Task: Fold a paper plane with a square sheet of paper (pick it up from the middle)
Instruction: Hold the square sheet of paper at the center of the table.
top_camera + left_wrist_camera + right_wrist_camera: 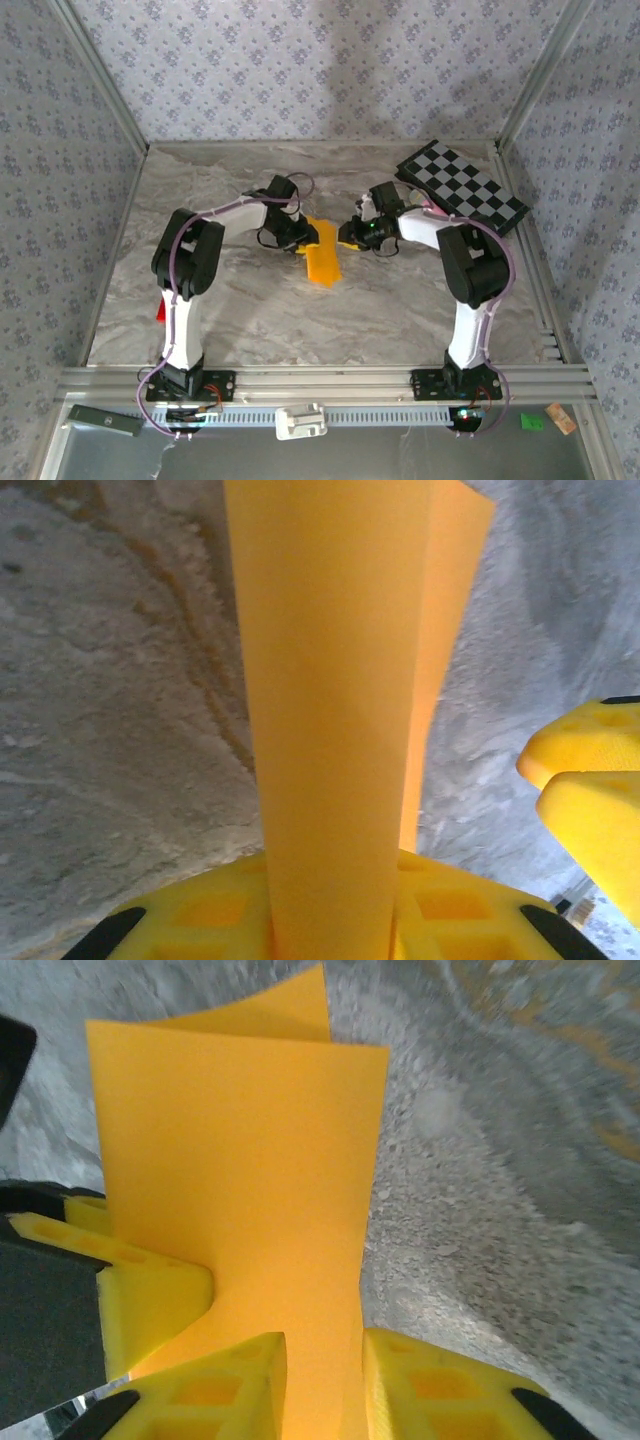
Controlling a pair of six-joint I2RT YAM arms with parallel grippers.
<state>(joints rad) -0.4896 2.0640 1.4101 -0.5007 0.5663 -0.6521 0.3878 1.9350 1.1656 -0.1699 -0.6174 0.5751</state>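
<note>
A lab robot cell; left arm (182,300) and right arm (468,320) are bolted to an aluminium rail (330,378) at a marbled table (250,320). Wallpapered panels (300,70) enclose it; a checkered board (462,187) lies inside.

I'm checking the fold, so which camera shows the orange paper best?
Right wrist: the orange paper shows its broad face with a second layer behind. Left wrist shows a narrow close-up strip; top external, a small distant shape.
</note>
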